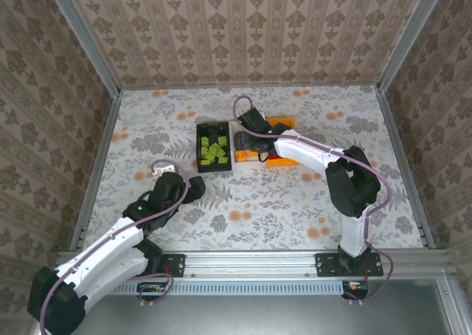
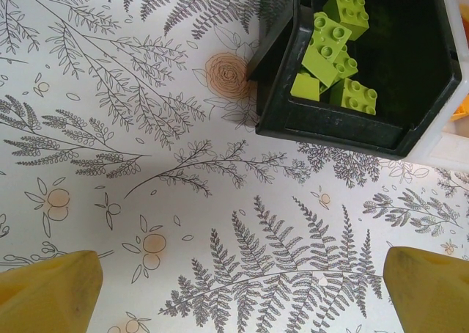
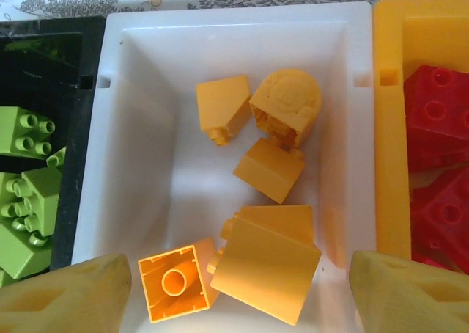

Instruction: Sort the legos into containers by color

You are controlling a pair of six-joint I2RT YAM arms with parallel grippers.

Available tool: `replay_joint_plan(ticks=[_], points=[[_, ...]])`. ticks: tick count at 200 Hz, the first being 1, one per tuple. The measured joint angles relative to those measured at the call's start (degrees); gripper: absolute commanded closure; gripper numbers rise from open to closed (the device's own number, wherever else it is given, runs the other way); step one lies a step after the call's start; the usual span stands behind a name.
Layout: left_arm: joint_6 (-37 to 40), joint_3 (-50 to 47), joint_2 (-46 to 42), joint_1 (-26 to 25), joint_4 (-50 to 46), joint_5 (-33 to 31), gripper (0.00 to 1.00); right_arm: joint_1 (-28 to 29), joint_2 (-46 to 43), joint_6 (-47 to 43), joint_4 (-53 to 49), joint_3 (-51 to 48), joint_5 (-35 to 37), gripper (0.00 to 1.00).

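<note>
Three bins joined side by side sit at centre-far of the tabletop (image 1: 295,202): black bin (image 1: 200,152) on the left, white bin (image 3: 146,127) in the middle, orange bin (image 3: 388,127) on the right, walls touching.

Legos are already grouped by color. Lime green legos (image 2: 330,43) are in the black bin, orange-yellow legos (image 3: 267,263) in the white, red legos (image 3: 440,113) in the orange. All are small studded bricks lying jumbled at mixed tilts. One yellow brick (image 3: 174,283) lies hollow side up. One yellow piece is a rounded dome (image 3: 286,105) with a molded pattern.

Right gripper (image 3: 234,296) hangs over the middle of the white bin. Its fingers are spread wide at both lower corners of its wrist view, with nothing pinched. Left gripper (image 2: 238,293) is low over bare tabletop on the near side of the black bin, also spread wide and holding nothing.

The top view gives the overall layout but the right arm covers much of the white and orange bins. The right wrist view shows the yellow and red contents up close. The left wrist view shows the black bin's near corner and its green pile.

Patterned tabletop lies open all around the bins. It runs out to metal frame rails (image 1: 96,165) at the sides and wallpapered walls (image 1: 251,25) beyond.
</note>
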Motion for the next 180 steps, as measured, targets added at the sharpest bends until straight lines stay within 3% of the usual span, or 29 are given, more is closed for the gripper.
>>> replay_joint_plan(ticks=[23, 55, 69, 98, 134, 157, 180], points=[[0.11, 1.14, 0.00, 0.00, -0.33, -0.20, 0.00, 0.00, -5.66, -0.09, 1.62, -4.11, 0.04, 0.14], [2.10, 3.74, 0.02, 0.28, 0.07, -3.17, 0.00, 0.00, -20.70, -0.13, 6.19, -15.26, 0.81, 0.09], [4.13, 4.39, 0.26, 0.33, 2.71, -5.92, 0.00, 0.00, -26.73, -0.31, 8.20, -19.78, 1.62, 0.00], [11.26, 4.59, 3.13, 2.29, 10.78, -11.41, 0.00, 0.00, -34.73, -0.20, 10.60, -27.43, 6.49, 0.00], [23.37, 8.79, 13.77, 13.40, 18.71, -16.06, 0.00, 0.00, -38.93, 1.03, 11.28, -34.42, 14.49, 0.00], [30.88, 13.16, 22.95, 21.75, 21.70, -16.48, 0.00, -0.63, -39.80, 1.20, 11.34, -36.30, 16.81, 0.00], [36.11, 15.06, 32.11, 26.49, 25.38, -16.52, 0.00, -2.89, -39.91, 1.27, 11.30, -36.89, 18.12, 0.00]])
